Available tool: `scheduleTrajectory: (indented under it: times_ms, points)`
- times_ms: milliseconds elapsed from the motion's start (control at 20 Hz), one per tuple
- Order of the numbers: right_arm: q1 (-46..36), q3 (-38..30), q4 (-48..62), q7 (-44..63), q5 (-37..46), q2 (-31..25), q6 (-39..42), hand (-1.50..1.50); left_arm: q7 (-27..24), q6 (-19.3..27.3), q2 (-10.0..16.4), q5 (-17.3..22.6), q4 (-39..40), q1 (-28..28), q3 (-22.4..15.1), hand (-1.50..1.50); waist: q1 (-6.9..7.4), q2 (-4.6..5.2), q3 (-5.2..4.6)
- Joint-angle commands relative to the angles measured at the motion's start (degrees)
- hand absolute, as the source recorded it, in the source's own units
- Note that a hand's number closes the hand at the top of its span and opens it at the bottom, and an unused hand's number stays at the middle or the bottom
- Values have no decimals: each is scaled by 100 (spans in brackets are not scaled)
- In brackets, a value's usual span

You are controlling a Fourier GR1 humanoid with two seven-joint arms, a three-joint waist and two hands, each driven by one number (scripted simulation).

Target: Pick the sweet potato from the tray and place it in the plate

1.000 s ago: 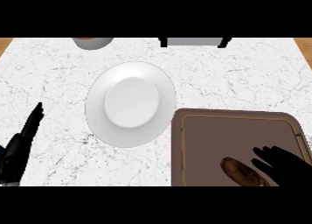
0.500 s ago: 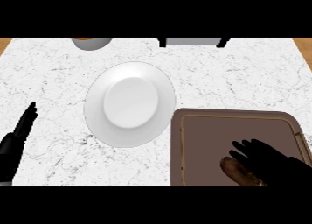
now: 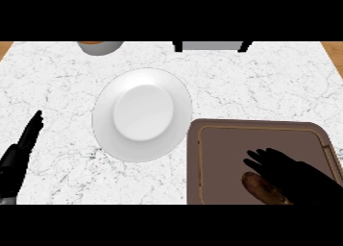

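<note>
**A:** Tray (image 3: pixel 259 124) sits lower right, with the plate (image 3: pixel 103 120) just beside it, up and to the left.

**B:** The right hand (image 3: pixel 294 173) hovers over the tray, fingers spread, holding nothing. The left hand (image 3: pixel 18 153) rests open at the far left.

**A:** And the sweet potato (image 3: pixel 257 186)?

**B:** It lies in the tray, partly under that palm's left side, slanting up-left. The right hand is far nearer.

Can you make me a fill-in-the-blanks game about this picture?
The sweet potato lies on the brown ____.
The plate is ____ in colour.
The robot's ____ hand hangs over the sweet potato.
Missing words: tray, white, right.
</note>
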Motion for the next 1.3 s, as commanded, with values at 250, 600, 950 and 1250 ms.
scheduleTrajectory:
  times_ms: [250, 600, 950, 1250]
  points:
    - [-330, -101, 678, -368, 563, 503, 67, -150, 196, -219, -330, -370, -6, -117, 291, 0, -10, 0, -1]
    - [-244, 11, 1192, -1078, 787, 735, -413, 150, -98, -432, -428, -499, -207, 243, 435, 0, 0, -1, 0]
    - [-1645, -441, 2351, -1426, 681, 1046, -216, 150, 6, -360, -714, -793, -17, -63, 351, 0, 80, 26, 0]
    - [-3563, -1059, 4065, -1579, 555, 901, 7, 150, -61, -695, -606, -720, -213, -514, 107, 0, 962, 357, 22]
